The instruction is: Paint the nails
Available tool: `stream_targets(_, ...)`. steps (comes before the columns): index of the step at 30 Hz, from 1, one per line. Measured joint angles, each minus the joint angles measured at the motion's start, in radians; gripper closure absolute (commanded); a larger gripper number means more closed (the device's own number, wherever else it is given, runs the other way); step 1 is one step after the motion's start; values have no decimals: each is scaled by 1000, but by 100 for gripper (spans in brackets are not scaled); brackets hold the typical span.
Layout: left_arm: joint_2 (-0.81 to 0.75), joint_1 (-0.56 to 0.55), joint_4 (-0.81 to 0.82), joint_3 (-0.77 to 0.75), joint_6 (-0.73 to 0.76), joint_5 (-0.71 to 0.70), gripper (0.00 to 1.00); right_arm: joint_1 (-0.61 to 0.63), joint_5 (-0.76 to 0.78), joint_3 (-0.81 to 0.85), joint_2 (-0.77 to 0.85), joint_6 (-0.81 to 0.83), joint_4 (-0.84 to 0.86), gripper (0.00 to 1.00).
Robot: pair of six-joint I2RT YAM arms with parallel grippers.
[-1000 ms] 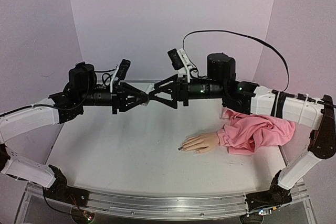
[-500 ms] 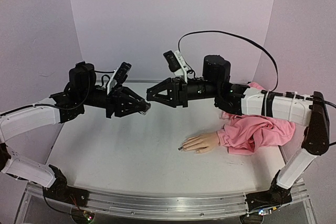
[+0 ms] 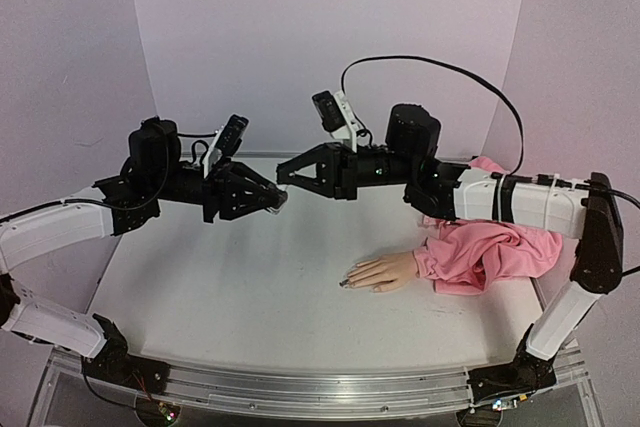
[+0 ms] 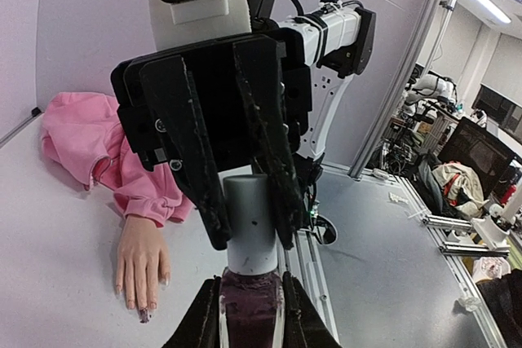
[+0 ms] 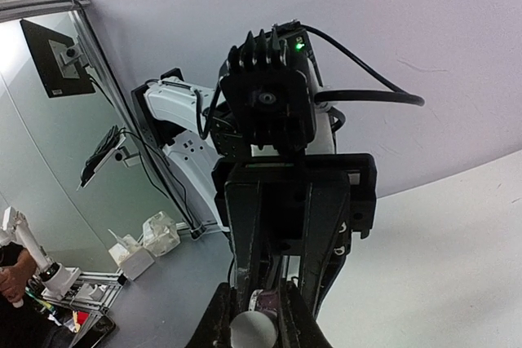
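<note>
My left gripper (image 3: 277,200) (image 4: 251,295) is shut on a small polish bottle (image 4: 251,311) with dark purple contents. It holds the bottle in the air above the table's back middle. The bottle's pale cap (image 4: 249,222) (image 5: 253,332) points at my right gripper (image 3: 283,177) (image 5: 254,319), which is shut on it from the opposite side. The mannequin hand (image 3: 382,271) (image 4: 140,258) lies palm down on the table, below and right of both grippers. Its nails (image 3: 346,282) (image 4: 145,314) point left; one shows dark polish, the others look pale.
The pink sleeve (image 3: 490,250) (image 4: 86,148) is bunched at the table's right edge, under my right arm. A black cable (image 3: 440,67) loops above the right arm. The table (image 3: 250,287) is white, with lilac walls close on three sides.
The right gripper's jaws stayed about as far apart as before. The left gripper dipped slightly with the bottle. The mannequin hand did not move.
</note>
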State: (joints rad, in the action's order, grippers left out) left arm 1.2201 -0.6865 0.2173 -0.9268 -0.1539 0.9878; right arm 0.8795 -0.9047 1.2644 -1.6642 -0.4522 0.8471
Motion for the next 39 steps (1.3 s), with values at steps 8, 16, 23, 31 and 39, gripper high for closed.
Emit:
stream_targets(8, -85, 0, -18, 75, 32, -180, 100, 11, 63, 3, -60, -24, 74, 100)
stream_targets(16, -200, 0, -62, 175, 133, -571, 100, 70, 386, 99, -180, -149, 54, 100)
stream_targets(23, -212, -7, -71, 196, 219, -900, 100, 221, 1027, 400, -315, -335, -266, 100)
stream_targets(31, -212, -17, -89, 196, 259, -949, 100, 252, 1144, 454, -339, -357, -342, 54)
stream_targets(39, -187, 11, -86, 169, 233, -949, 100, 222, 925, 196, -78, -173, -402, 2)
